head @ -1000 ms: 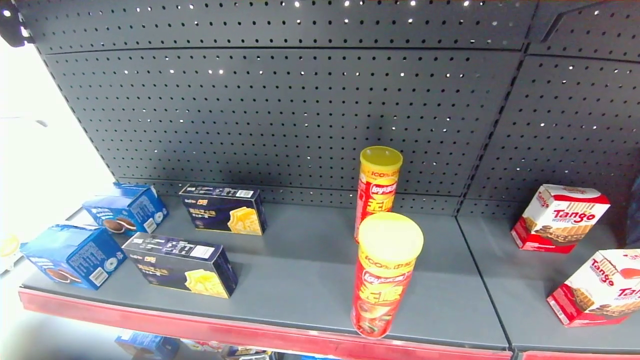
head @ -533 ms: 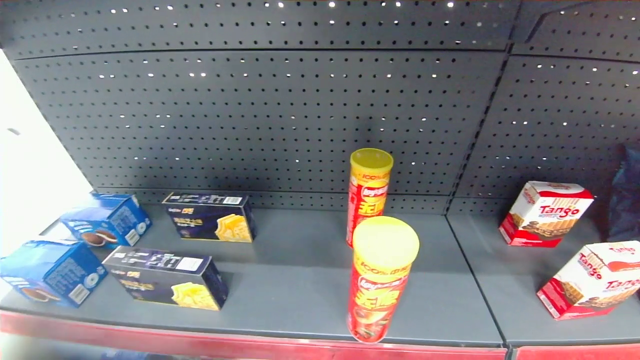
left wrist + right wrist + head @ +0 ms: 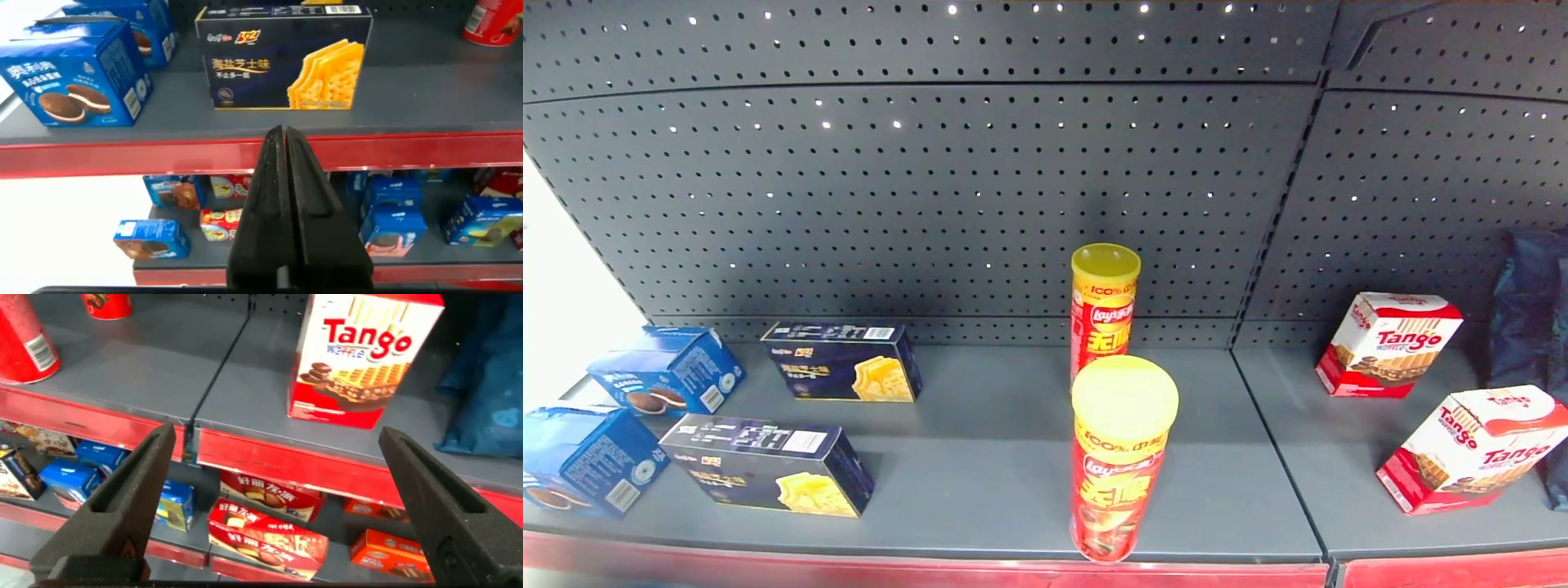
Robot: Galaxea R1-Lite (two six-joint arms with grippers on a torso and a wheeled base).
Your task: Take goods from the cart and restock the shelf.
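Stock is already sitting on the shelf in paired rows. Two chip cans are standing upright one behind the other near the middle. Two dark cracker boxes are lying to their left, and two blue cookie boxes are sitting at the far left end. Two wafer boxes are occupying the next bay to the right. Wide bare stretches are lying between these groups, so I am judging the restocking as partly done, with room for more goods behind and beside each row.

Neither arm is carrying anything. The left gripper is hovering in front of the shelf's red front lip, below the nearer cracker box, with its fingers pressed together on nothing. The right gripper is hanging before the wafer bay with its fingers spread wide and nothing between them. By my reading, a fresh trip for an item is coming next.

The nearest cookie box is being cut off by the head view's left edge. A dark blue bag at the far right is also being cropped, and its contents are hard to make out. Goods on the lower shelf are showing only partly beneath the lip.
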